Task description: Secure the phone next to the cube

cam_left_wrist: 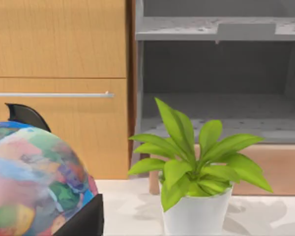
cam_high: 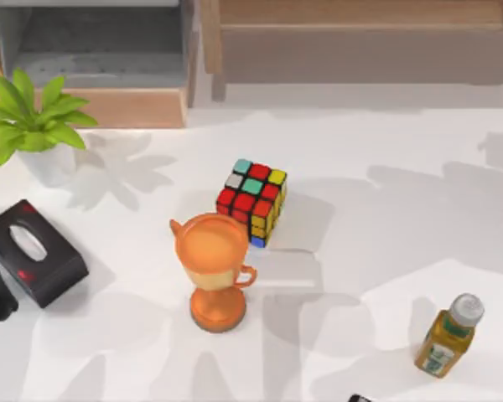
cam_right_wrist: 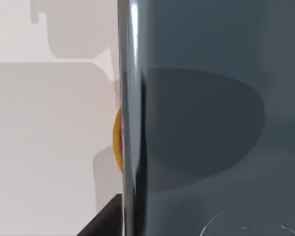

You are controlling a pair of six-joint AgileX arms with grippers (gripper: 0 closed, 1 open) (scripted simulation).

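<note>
While you look down from above, you see the cube (cam_high: 252, 201) near the middle of the white table (cam_high: 386, 226), turned a little so that one corner points toward the near edge, its top showing teal, red, yellow and grey stickers in a black frame. Just beside it on the near left stands an orange trophy cup (cam_high: 215, 270), upright, its rim close to the cube's near corner, though you cannot tell whether they touch. At the near right stands a small bottle (cam_high: 448, 335) of amber drink with a white cap and a green label; its writing is too small to read. On the left lies a black tissue box (cam_high: 35, 251) with red marks, none of them legible, and farther back on the left a potted plant (cam_high: 33, 126) in a white pot. A small dark sliver (cam_high: 360, 399) sits at the near edge of the top view, right of centre; you cannot tell what it is. Your right wrist view is pressed close to the phone (cam_right_wrist: 211, 123): a glossy dark grey-blue face with a bright silver rim, and a bit of orange behind that rim. Which way its long axis runs on the table cannot be told from this. Whether the right pincer is wide, narrow or holding anything, you cannot tell. Your left wrist view looks past a multicoloured globe (cam_left_wrist: 34, 182) to the plant (cam_left_wrist: 196, 172) and the wooden cabinet (cam_left_wrist: 59, 73) beyond.
</note>
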